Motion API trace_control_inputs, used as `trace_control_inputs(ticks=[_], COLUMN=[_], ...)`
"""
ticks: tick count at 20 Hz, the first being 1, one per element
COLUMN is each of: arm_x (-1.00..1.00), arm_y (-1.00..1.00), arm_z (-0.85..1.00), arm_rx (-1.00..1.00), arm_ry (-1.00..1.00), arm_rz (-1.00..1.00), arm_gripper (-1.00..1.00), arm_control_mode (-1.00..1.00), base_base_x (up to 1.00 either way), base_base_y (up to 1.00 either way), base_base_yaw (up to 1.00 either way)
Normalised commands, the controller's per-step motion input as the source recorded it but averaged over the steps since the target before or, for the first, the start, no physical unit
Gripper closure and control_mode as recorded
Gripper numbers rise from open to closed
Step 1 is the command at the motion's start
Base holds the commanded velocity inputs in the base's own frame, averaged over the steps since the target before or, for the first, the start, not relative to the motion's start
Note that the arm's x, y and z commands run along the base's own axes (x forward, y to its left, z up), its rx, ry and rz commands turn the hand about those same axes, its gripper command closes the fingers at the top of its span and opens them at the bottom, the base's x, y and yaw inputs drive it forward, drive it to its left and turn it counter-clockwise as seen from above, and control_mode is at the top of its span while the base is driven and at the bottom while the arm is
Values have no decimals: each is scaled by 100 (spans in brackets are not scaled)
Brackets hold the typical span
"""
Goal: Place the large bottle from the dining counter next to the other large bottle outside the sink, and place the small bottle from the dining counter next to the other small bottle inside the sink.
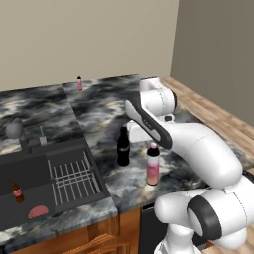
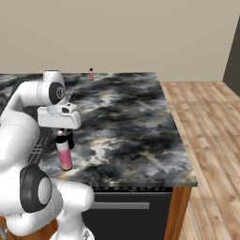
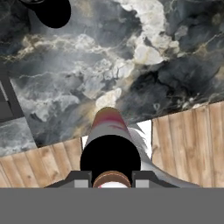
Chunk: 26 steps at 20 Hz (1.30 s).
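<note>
The gripper [image 3: 111, 178] points straight down over the counter [image 1: 109, 114], and its two fingers [image 3: 81, 178] sit tight against either side of the pink bottle [image 1: 153, 165], closed on its pale cap just above the dark shoulder. The bottle stands upright below the hand with its base on or just above the marbled stone; which of the two cannot be told. In the hand view the cap fills the space between the fingertips, and the body drops away toward the stone. The black bottle [image 1: 123, 147] stands upright just beside the held one, on the sink side of the hand and a little farther from the robot; in the hand view its round lower end shows at the upper left [image 3: 51, 11]. The sink [image 1: 30, 163] lies farther off on that same side, with the red bottle [image 1: 17, 192] standing in the basin. The small pale bottle [image 1: 79, 83] stands well away, far beyond the hand near the counter's back edge by the wall; the right base view shows it there too [image 2: 91, 74].
</note>
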Motion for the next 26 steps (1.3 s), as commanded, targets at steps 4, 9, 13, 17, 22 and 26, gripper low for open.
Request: trace_control_inputs(ticks=[4,9,13,17,22,26], arm_x=[4,17,26,33,21,15], arm_y=[39,42,24,11,17,15], arm_z=[-4,-2,-10,-24,-40,-24], arm_rx=[0,0,0,0,0,0], arm_ry=[0,-2,-1,0,-4,-8], arm_rz=[0,0,0,0,0,0], arm_gripper=[100,100,100,100,100,100], arm_control_mode=[-100,-100,-100,-100,-100,-100], base_base_x=[0,0,0,0,0,0], base_base_y=[0,0,0,0,0,0], base_base_yaw=[0,0,0,0,0,0])
